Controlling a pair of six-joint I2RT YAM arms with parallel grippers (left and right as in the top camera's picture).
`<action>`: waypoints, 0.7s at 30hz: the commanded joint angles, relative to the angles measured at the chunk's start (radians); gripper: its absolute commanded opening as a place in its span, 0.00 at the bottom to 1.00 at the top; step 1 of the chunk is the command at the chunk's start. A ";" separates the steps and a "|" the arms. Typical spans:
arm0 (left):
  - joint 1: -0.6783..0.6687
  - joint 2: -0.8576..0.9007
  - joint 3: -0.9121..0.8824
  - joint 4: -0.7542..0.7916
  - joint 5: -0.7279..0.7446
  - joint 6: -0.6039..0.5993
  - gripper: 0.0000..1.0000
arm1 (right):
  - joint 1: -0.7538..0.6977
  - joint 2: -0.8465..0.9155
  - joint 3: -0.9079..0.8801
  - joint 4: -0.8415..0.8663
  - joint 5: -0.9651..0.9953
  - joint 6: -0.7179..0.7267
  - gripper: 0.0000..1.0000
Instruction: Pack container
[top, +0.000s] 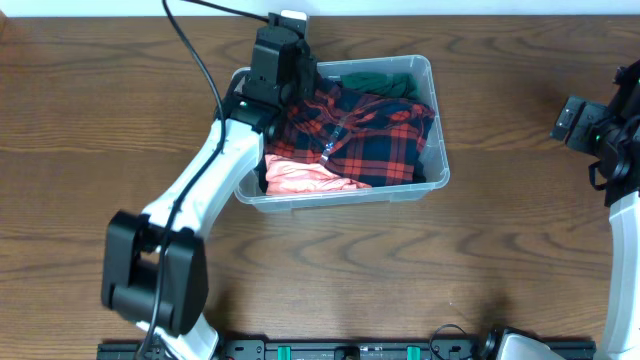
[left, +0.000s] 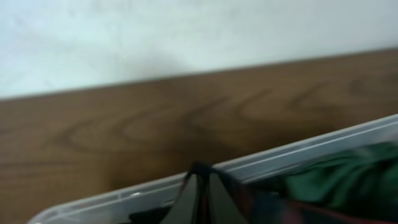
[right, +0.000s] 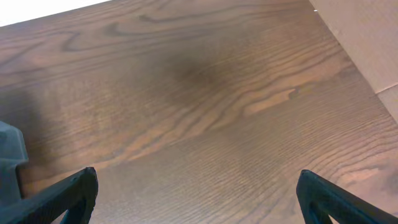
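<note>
The clear plastic container (top: 441, 130) stands at the table's centre back. It holds a red and navy plaid shirt (top: 375, 135), a green garment (top: 385, 82) and a coral garment (top: 305, 177). My left gripper (top: 288, 72) reaches into its back left corner. In the left wrist view its fingers (left: 202, 186) are pressed together on a fold of the plaid shirt, just inside the container's rim (left: 298, 152), with the green garment (left: 342, 177) to the right. My right gripper (top: 578, 122) is open and empty over bare wood (right: 198, 177) at the far right.
The wooden table (top: 500, 250) runs to a white wall behind the container (left: 186, 37). The table's right edge and a pale floor show in the right wrist view (right: 373, 43). A black cable (top: 195, 60) trails from the left arm.
</note>
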 joint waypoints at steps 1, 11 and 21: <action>0.023 0.068 -0.004 -0.019 -0.012 0.012 0.06 | -0.003 0.002 0.001 -0.001 0.000 0.006 0.99; 0.045 0.219 -0.013 -0.214 -0.011 0.012 0.06 | -0.003 0.002 0.001 -0.001 0.000 0.006 0.99; 0.045 0.156 -0.010 -0.180 -0.011 0.012 0.06 | -0.003 0.002 0.001 -0.001 0.000 0.006 0.99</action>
